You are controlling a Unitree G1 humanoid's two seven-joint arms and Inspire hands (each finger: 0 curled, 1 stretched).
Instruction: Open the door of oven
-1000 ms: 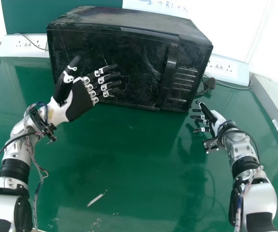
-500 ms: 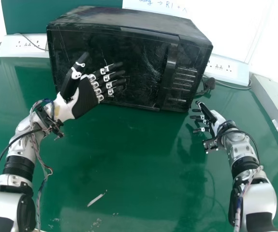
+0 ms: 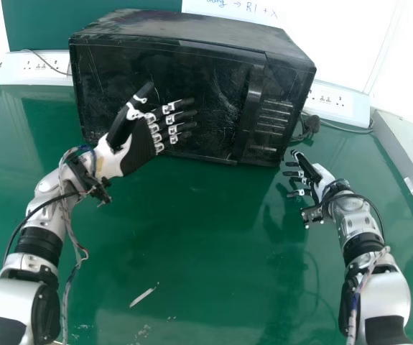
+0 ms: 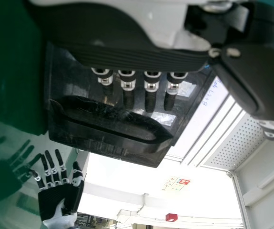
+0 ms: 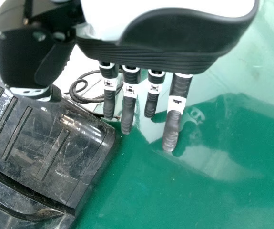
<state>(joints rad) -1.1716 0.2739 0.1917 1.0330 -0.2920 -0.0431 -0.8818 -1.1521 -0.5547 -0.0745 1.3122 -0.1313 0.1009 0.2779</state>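
While a long white power strip [image 3: 23, 75] is sitting at the far left, along the back of the glossy green table [image 3: 192, 237], the robot's left hand [image 3: 138, 149], black and white, is hanging in front of the left part of the oven. Its fingers are pointing towards the right, straight and slightly spread, and its thumb is standing well apart from them. Whether they are touching the oven, the views are leaving unclear.

Nearer the front, a thin pale mark [image 3: 142, 297] is showing on the table. The oven [image 3: 156, 25] — a wide black box with a scuffed top — is standing towards the back of the table, and its dark, shiny door [image 3: 217, 83] is sitting closed. The upright, black, curved handle [image 3: 253, 100] is running down the door's right side, beyond the left hand's fingertips; beside it, a panel of slanting ridges [image 3: 273, 118] is filling the oven's right end.

Just past the oven's front right corner, the right hand [image 3: 321, 176] is hovering over the table, its fingers straight and spaced apart. Behind it, a black cable [image 3: 309, 128] is bunching up beside the oven, near a second white power strip [image 3: 340, 103]. At the far right, a pale ledge [image 3: 407, 147] is bordering the table.
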